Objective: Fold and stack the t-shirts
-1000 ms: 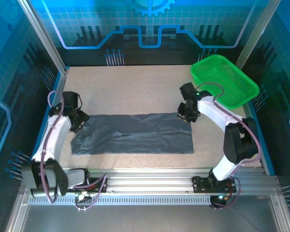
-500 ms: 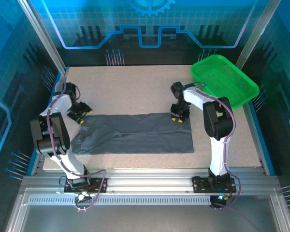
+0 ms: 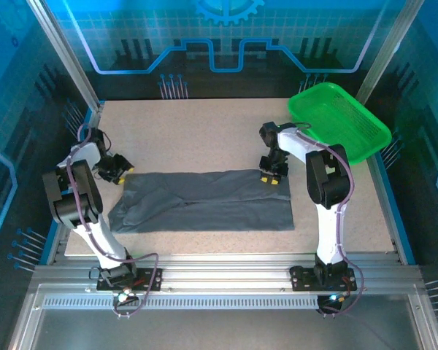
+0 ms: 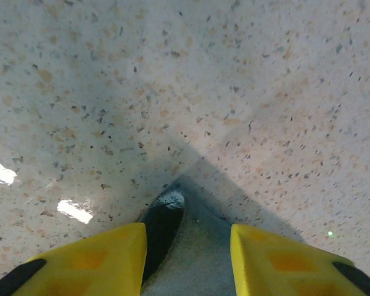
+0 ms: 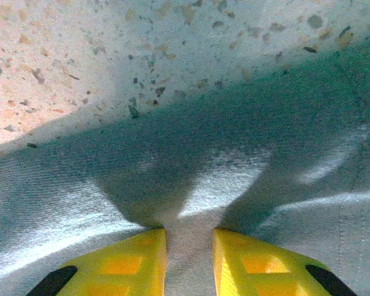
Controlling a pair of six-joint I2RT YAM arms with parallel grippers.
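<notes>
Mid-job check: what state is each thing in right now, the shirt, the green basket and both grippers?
t-shirt: folded into a long band, lying flat on the table, not stacked.
green basket: upright at the far right corner, looks empty.
left gripper: fingers apart, astride the t-shirt's far left corner.
right gripper: fingers partly open at the t-shirt's far right edge, cloth not pinched between them.

The t-shirt (image 3: 204, 200) lies flat on the table (image 3: 204, 124), spread left to right across mid-frame. The basket (image 3: 339, 120) sits in the upper right, well apart from it. The left gripper (image 3: 119, 173) is at the t-shirt's upper left corner. The right gripper (image 3: 273, 178) is on its upper right edge.
</notes>
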